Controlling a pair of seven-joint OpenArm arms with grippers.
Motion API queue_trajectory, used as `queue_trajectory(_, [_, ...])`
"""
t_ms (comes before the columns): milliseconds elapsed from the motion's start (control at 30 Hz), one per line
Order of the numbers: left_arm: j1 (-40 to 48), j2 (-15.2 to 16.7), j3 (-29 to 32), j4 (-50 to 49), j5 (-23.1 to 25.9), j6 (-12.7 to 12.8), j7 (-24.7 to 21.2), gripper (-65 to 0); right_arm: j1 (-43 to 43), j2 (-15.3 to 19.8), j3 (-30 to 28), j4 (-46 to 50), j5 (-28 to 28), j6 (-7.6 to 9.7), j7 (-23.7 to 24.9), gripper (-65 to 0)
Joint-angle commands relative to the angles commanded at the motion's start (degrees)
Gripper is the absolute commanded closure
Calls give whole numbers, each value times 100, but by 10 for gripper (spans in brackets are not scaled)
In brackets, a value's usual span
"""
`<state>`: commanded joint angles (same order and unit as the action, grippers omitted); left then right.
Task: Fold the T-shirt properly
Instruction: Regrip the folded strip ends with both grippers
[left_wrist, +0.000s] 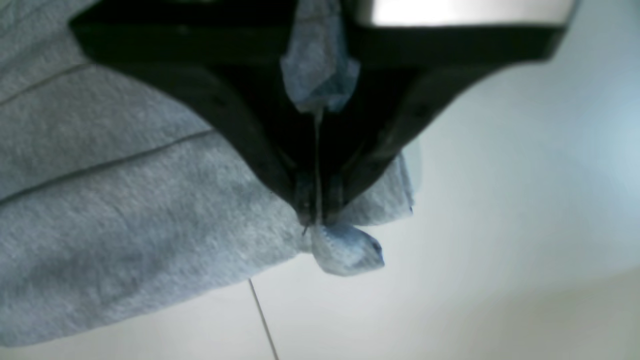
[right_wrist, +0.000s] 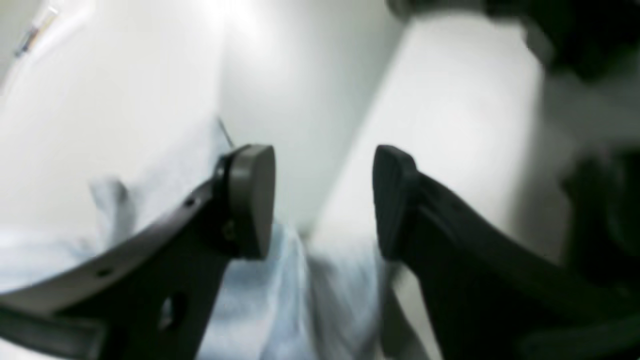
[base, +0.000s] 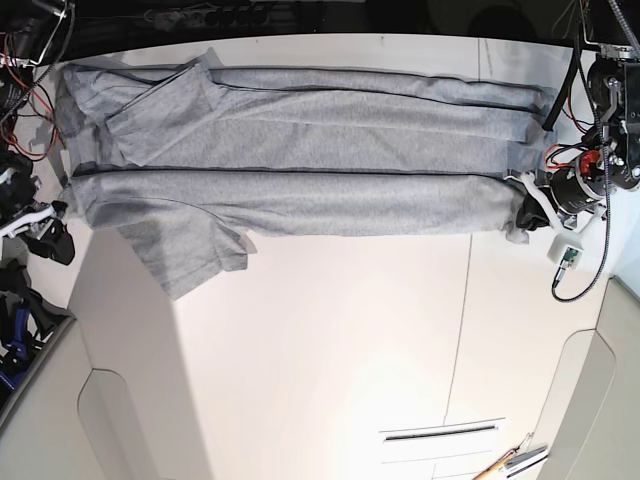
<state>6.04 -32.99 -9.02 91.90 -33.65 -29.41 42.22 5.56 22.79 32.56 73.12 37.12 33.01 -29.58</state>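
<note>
The heather-grey T-shirt (base: 300, 160) lies stretched across the back of the white table (base: 330, 340), folded in long bands, with one sleeve (base: 190, 245) sticking out toward the front at the left. My left gripper (left_wrist: 317, 220) is shut on the T-shirt (left_wrist: 125, 200) at a corner, and a small tuft of cloth pokes out past the tips. In the base view this left gripper (base: 525, 205) sits at the shirt's right end. My right gripper (right_wrist: 322, 200) stands open with nothing between its pads, above grey T-shirt cloth (right_wrist: 280, 300). In the base view, the right gripper (base: 48, 228) is at the shirt's left end.
Cables and wiring (base: 25, 60) crowd the back left corner. A small white box (base: 567, 253) hangs by the arm on the right. Tools (base: 515, 462) lie at the front right edge, near a slot (base: 440, 433) in the tabletop.
</note>
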Motion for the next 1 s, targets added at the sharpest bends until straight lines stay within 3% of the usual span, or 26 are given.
queue_trajectory(100, [0,35,0,2,2,2,4,0,341,-107,-219,-153,-455,-26,17,-310])
queue_trajectory(267, [0,79,0,0,0,0,4,0,796,-103,-1169,-1047,-1209,-22,590,-310])
queue_trajectory(500, [0,79,0,2,0,0,-42,0,857,-107,-2389,-1451,-1204,-20,584,-310])
queue_trajectory(733, [2,76,0,2,2,0,-33,0,855,-160,-2594,-1429,-911,28,509,-307])
queue_trajectory(800, [0,79,0,2,2,0,-35,0,852,-216,-2594,-1429,-907,44,470,-232])
queue_trajectory(900, [0,76,0,2,7,2,-37,0,855,-269,-2592,-1397,-909,42,354,0])
queue_trajectory(1000, [0,74,0,4,4,2,-33,0,835,-280,-2524,-1200,-905,44,186,0])
